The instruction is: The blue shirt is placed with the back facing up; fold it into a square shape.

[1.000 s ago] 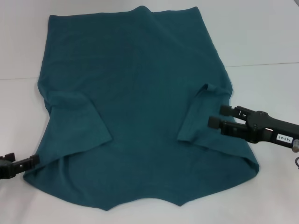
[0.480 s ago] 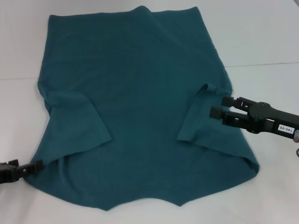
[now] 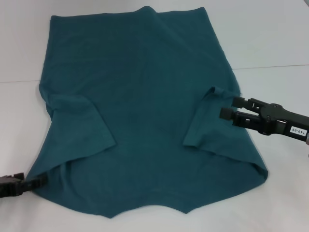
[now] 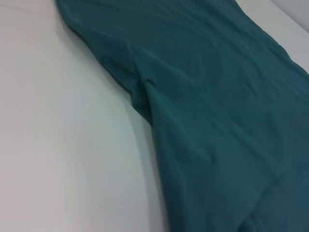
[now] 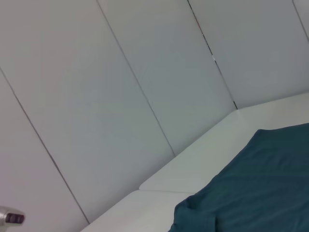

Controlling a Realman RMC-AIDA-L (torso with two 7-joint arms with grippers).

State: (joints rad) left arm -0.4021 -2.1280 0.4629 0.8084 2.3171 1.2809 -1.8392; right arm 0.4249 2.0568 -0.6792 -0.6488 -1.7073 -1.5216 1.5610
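One blue shirt (image 3: 145,111), spread back-up across most of a white table (image 3: 275,43), both sleeves folded inward onto the body. Two black grippers. Left gripper (image 3: 41,180) at the shirt's near left corner, tip touching the fabric edge; spread, not pinched. Right gripper (image 3: 229,108) over the right side just beside the folded sleeve, two fingers (image 3: 227,113) held apart. Pale panelled wall (image 5: 145,72) behind the table, seen in the right wrist view.
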